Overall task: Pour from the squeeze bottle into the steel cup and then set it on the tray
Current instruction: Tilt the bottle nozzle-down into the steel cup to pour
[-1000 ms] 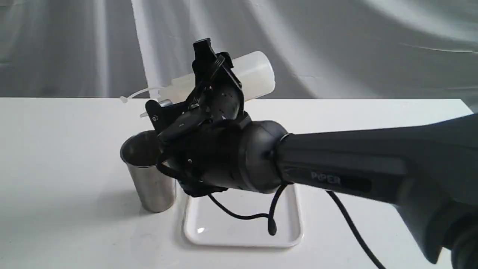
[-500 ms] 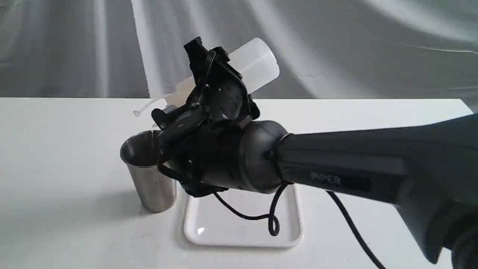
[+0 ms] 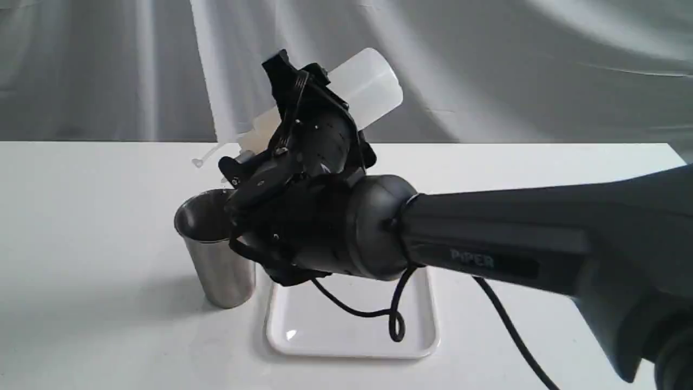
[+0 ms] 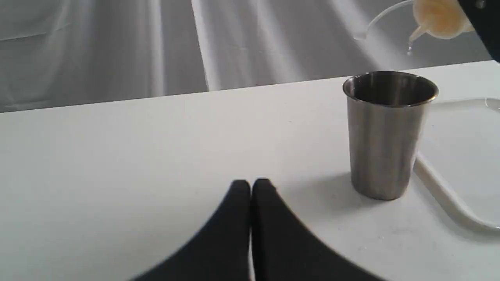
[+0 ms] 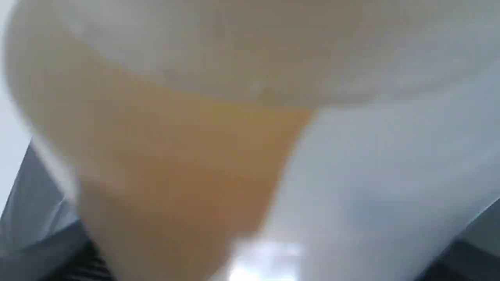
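My right gripper (image 3: 260, 122) is shut on the squeeze bottle (image 3: 368, 86), a translucent whitish cylinder held tilted with its base up and to the right. Its nozzle end points down-left, just above the steel cup (image 3: 219, 260), and the cap strap (image 3: 206, 157) dangles beside it. The left wrist view shows amber liquid pooled at the bottle's nozzle end (image 4: 437, 15), with a drop at the tip above the steel cup (image 4: 384, 136). The bottle (image 5: 175, 164) fills the right wrist view. The white tray (image 3: 352, 330) lies just right of the cup. My left gripper (image 4: 250, 186) is shut and empty, well above the table.
The right arm (image 3: 514, 244) spans the scene from the right, over the tray, with a black cable (image 3: 395, 319) looping down above it. The white table (image 3: 81, 216) stretches left of the cup. Grey drapery hangs behind.
The right gripper has rolled the bottle steeper: its base rose and the nozzle and strap dropped closer to the cup. Cup, tray and left gripper have stayed put.
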You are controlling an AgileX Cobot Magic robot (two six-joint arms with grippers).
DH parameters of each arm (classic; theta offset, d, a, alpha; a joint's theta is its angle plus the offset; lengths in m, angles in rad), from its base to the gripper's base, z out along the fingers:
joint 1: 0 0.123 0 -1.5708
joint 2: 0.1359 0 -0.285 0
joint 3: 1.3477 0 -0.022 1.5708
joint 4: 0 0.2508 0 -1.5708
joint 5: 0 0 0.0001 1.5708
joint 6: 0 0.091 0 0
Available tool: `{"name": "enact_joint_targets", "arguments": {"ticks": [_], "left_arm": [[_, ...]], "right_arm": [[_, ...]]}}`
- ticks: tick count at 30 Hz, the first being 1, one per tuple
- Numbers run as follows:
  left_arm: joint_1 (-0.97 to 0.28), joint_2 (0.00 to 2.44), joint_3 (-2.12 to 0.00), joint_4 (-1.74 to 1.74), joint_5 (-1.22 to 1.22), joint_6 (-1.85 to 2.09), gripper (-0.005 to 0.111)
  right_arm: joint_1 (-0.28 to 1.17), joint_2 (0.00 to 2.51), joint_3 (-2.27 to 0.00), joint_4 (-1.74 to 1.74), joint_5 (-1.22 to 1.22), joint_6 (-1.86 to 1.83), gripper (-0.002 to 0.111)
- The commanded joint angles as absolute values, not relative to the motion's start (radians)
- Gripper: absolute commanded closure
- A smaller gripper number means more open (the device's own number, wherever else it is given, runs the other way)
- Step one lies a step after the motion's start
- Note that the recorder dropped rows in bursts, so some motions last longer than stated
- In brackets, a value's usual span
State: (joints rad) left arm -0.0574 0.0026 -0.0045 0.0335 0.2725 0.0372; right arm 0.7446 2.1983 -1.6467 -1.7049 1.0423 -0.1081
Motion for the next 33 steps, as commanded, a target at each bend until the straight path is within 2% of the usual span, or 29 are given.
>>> {"name": "enact_joint_targets", "arguments": {"ticks": [1, 33], "left_arm": [[-0.063, 0.000, 0.000, 0.033, 0.266, 0.036, 0.107], [-0.063, 0.000, 0.000, 0.033, 0.266, 0.035, 0.107]], "right_arm": [[0.749, 2.185, -1.653, -1.744, 1.066, -0.108, 0.102], [0.749, 2.185, -1.653, -1.744, 1.066, -0.232, 0.102]]}}
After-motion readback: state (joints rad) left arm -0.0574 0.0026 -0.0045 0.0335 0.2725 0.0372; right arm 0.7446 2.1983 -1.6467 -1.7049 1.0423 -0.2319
